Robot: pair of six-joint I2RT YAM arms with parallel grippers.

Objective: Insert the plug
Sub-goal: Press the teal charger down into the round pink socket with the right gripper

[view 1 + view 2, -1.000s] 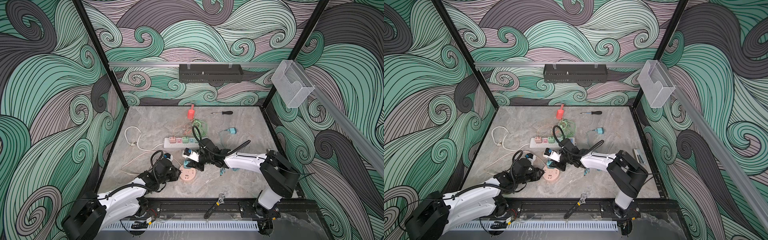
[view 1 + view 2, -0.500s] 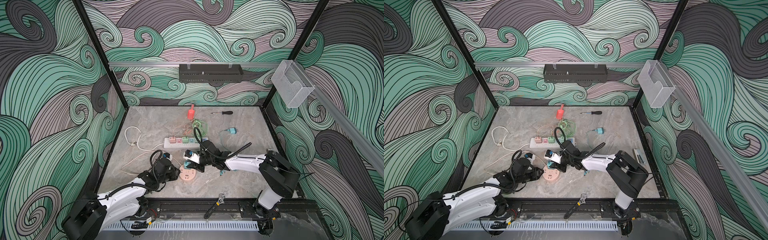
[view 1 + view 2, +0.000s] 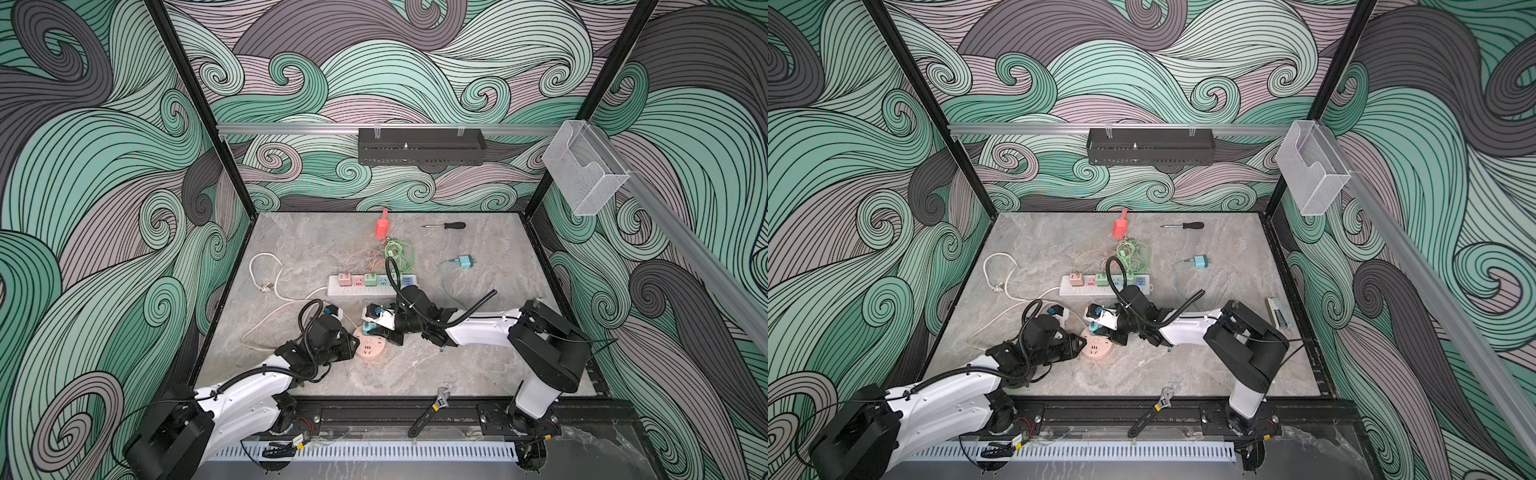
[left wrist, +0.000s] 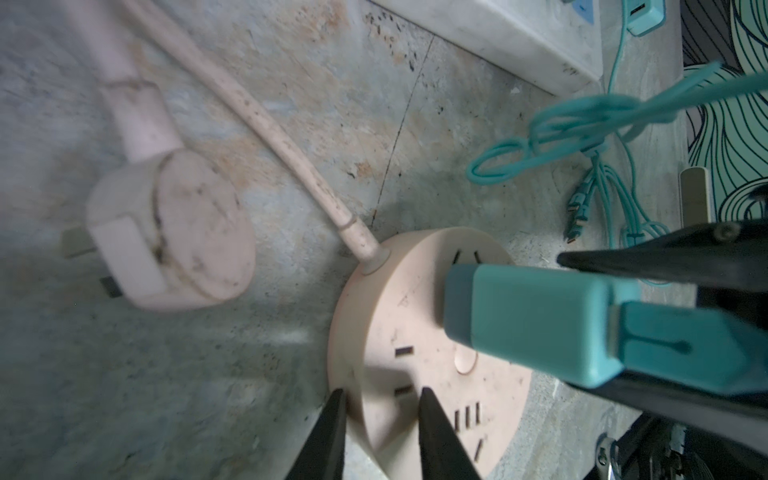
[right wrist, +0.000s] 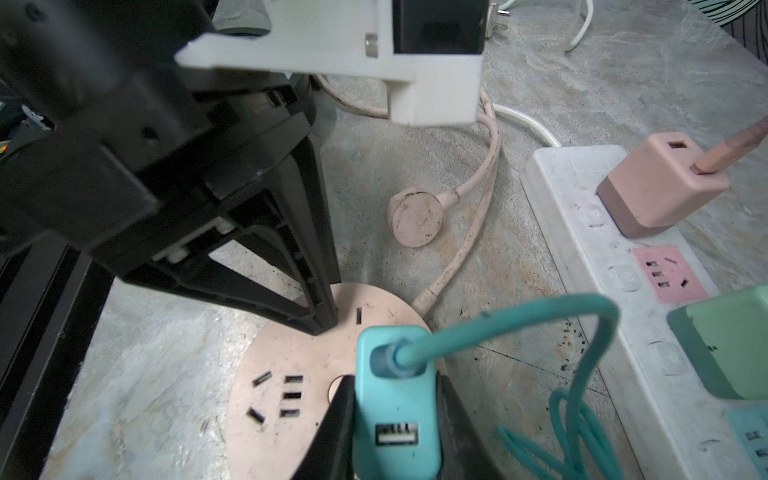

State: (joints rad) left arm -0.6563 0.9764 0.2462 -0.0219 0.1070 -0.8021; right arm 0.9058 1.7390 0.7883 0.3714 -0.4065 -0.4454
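Both arms have white shells on the long links and black housings at the joints. A black ribbed cable loops above each wrist and runs back along the arm. The left tool (image 5: pixel 320 320) is black, its two fingers tapering to narrow tips with open triangular cut-outs and small screws at the base. A white bracket carries its black camera block. The right tool (image 4: pixel 582 316) is black too, with a screw near one finger's root.

Honestly I can't read any text from here: no brand, label or number on the round pink socket (image 4: pixel 419 353), the teal plug (image 5: pixel 395 407) or the white power strip (image 5: pixel 615 299).
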